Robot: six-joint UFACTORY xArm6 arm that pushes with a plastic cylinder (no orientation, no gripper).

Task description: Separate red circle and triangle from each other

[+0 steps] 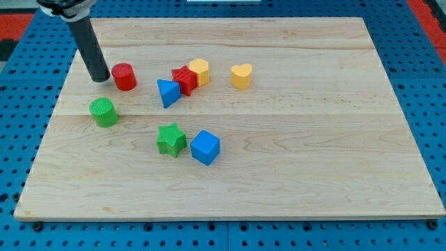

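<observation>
The red circle block (124,76) stands at the view's upper left on the wooden board. The blue triangle block (167,92) lies to its right, a short gap away, touching a red star block (185,79). My tip (100,78) rests on the board just left of the red circle, close to it with a thin gap showing. The dark rod rises from there to the view's top left.
A yellow hexagon block (200,71) touches the red star's right side. A yellow heart block (241,75) lies further right. A green cylinder (104,111) sits below my tip. A green star (171,139) and a blue cube (205,146) lie lower middle. The board's left edge (50,132) is near.
</observation>
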